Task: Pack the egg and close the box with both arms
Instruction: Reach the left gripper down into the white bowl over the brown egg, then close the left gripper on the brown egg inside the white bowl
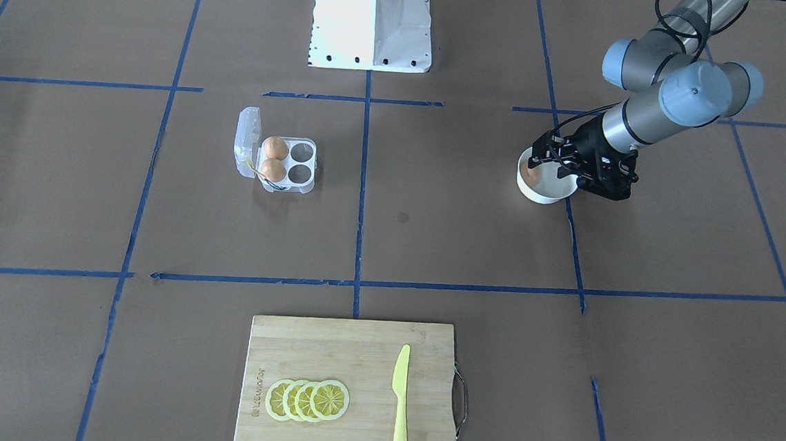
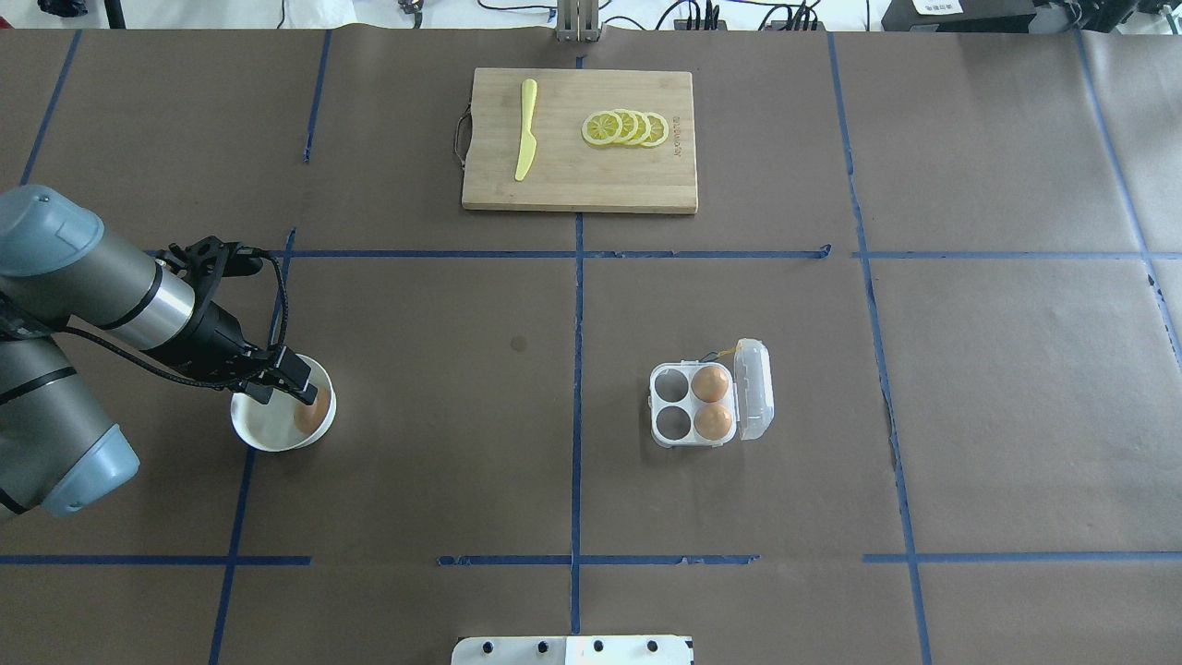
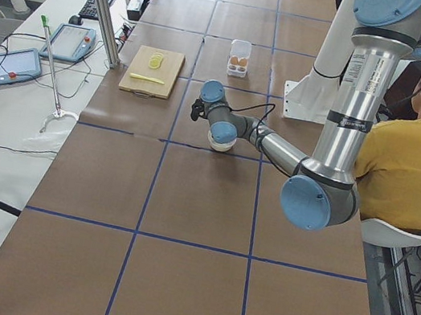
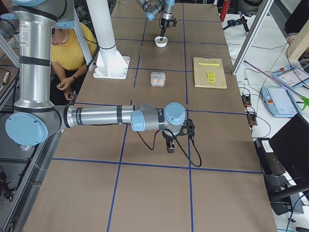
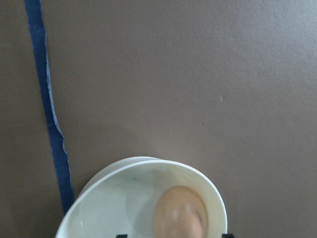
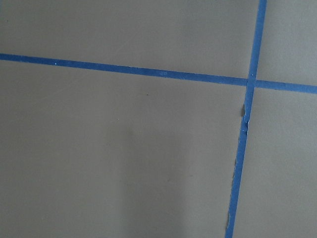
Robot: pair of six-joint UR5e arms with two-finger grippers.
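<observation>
You are working in a robotics lab: blue tape lines are gridding the paper-covered table, teach pendants are lying on the side bench, and an aluminium frame post is standing well apart from the left tool.

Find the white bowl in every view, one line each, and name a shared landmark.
Front-facing: white bowl right of centre.
Overhead: bowl lower left.
Exterior left: bowl at centre.
Exterior right: bowl top centre.
Left wrist: bowl at bottom edge.
Right wrist: not in it.
Landmark: the left gripper just above it.
</observation>
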